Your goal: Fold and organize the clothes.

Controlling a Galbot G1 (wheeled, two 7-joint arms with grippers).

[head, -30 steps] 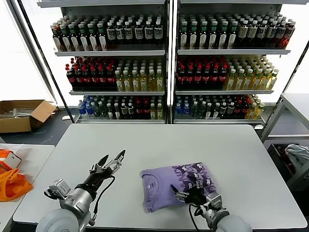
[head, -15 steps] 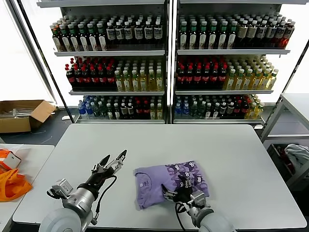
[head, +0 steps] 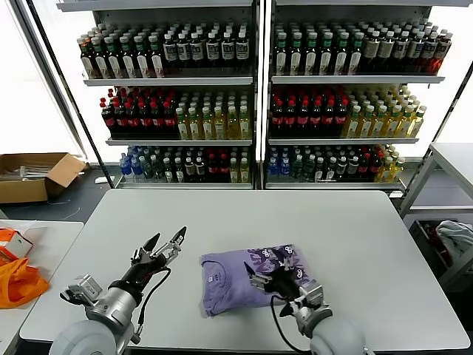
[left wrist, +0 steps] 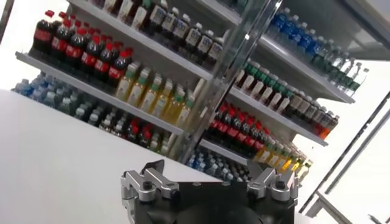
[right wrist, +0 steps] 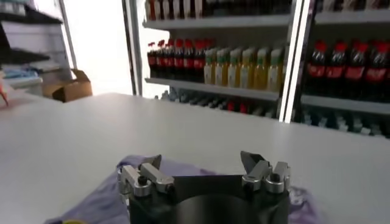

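A folded lavender T-shirt [head: 251,279] lies on the grey table [head: 355,237], toward the near edge and a little right of centre. Its dark purple print faces up on the right half, and a small white neck label shows near the left half.

The right pincer [head: 267,279] hangs over the shirt's print, its fingers spread apart — whether it touches the cloth or is clear of it is hard to judge. In the right wrist view the purple fabric [right wrist: 97,201] lies directly under the spread fingers [right wrist: 149,164].

The left pincer [head: 164,244] hangs above bare table, left of the shirt and apart from it, fingers spread wide and holding nothing.

Behind the table stand shelves of bottled drinks [head: 251,96]; an orange fabric item [head: 16,281] lies on a side table at the far left.
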